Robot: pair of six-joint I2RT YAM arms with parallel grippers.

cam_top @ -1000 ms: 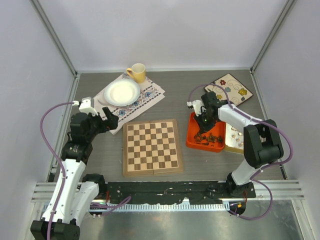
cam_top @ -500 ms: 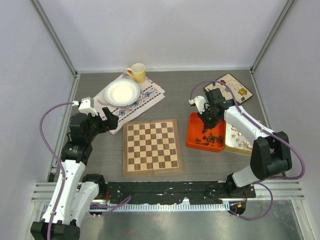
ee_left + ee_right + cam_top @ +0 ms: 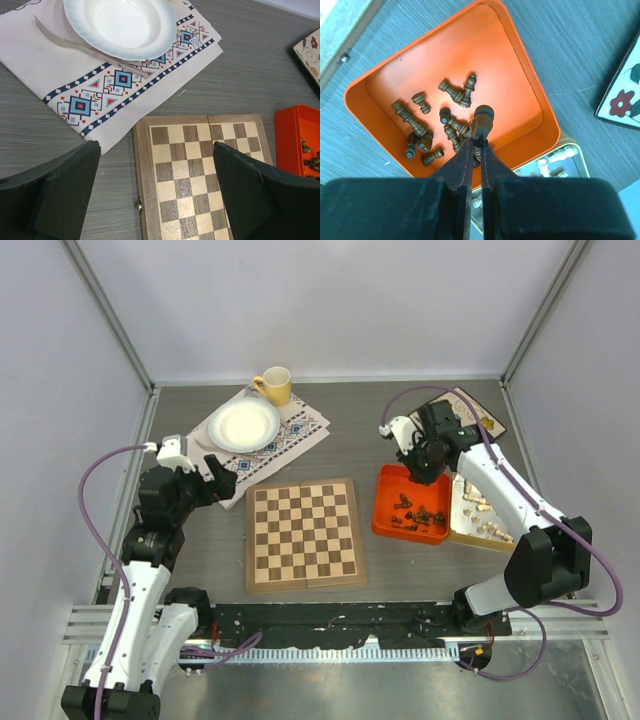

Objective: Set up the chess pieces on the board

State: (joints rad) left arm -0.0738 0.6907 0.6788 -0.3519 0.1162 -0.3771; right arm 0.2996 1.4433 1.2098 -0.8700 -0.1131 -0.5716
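A dark chess piece [image 3: 483, 118] is pinched by the right gripper [image 3: 476, 141] over the orange tray [image 3: 520, 75], long axis along the fingers [image 3: 464, 167], head toward frame top; the left gripper [image 3: 155, 150] is spread

The board [image 3: 305, 535] lies mid-worktop [image 3: 360, 430]. Just right of it sits a tray [image 3: 383, 502] with loose chess pieces [image 3: 420, 517] in it. A second tray [image 3: 465, 537] touches its right side, and a square plate [image 3: 492, 426] lies behind both. Above the first tray, the right gripper [image 3: 477, 137] pinches a held piece [image 3: 483, 114]. Behind and left of the board lies a cloth [image 3: 290, 430] bearing a bowl [image 3: 243, 425] and a fork [image 3: 75, 46], with a cup [image 3: 275, 386] at its far edge.
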